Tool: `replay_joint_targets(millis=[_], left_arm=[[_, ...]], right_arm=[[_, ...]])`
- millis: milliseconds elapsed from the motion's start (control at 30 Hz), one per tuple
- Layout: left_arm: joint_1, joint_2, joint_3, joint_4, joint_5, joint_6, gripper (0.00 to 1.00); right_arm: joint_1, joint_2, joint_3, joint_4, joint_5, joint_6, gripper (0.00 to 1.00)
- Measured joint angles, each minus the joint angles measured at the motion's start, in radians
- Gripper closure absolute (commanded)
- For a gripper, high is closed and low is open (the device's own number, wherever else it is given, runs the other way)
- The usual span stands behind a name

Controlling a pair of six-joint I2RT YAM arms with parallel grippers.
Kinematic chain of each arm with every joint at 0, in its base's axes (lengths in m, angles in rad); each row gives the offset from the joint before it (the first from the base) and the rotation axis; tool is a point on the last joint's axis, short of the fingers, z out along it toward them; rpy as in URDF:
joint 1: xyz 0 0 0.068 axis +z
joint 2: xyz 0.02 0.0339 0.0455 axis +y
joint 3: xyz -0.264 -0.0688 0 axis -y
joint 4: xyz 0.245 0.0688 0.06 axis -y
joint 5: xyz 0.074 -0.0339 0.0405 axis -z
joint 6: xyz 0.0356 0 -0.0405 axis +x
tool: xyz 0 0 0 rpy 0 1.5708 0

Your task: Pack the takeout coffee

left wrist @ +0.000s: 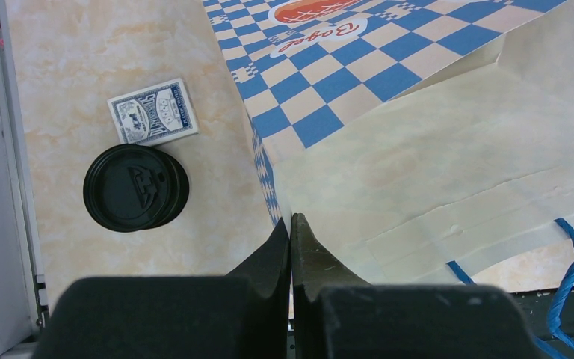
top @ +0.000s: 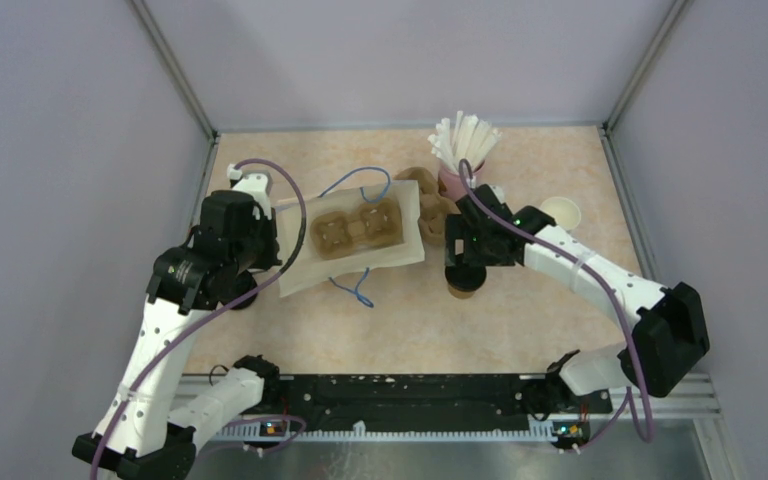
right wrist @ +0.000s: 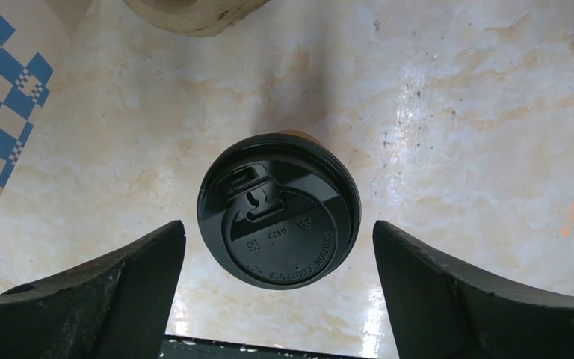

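The takeout coffee (right wrist: 278, 211), a brown cup under a black lid, stands upright on the table (right wrist: 456, 134). My right gripper (right wrist: 276, 228) hangs straight above it, open, with one finger on each side of the lid and neither touching. From above, the cup (top: 465, 290) peeks out under that right gripper (top: 468, 268). A white paper bag (top: 400, 250) with blue handles lies open, a brown cup carrier (top: 358, 228) inside it. My left gripper (left wrist: 291, 218) is shut on the bag's edge (left wrist: 418, 172), at the bag's left side (top: 282, 256).
A pink cup of white straws (top: 463, 145) and a brown cup carrier stand behind the right gripper. An open cup (top: 561, 212) is to their right. A stack of black lids (left wrist: 134, 187) and a card deck (left wrist: 153, 112) lie left of the bag.
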Motion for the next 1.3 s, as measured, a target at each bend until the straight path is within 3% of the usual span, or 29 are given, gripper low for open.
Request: replay_joint_targets(millis=[733, 1067, 1300], left_arm=[[0.0, -0.01, 0.008, -0.014, -0.005, -0.015, 1.0], [0.0, -0.009, 0.01, -0.023, -0.007, -0.015, 1.0], [0.0, -0.009, 0.01, -0.023, -0.007, -0.015, 1.0]], right_arm=[[0.022, 0.073, 0.002, 0.005, -0.01, -0.033, 0.12], [0.022, 0.073, 0.002, 0.007, -0.009, -0.033, 0.1], [0.022, 0.073, 0.001, 0.008, -0.009, -0.034, 0.18]])
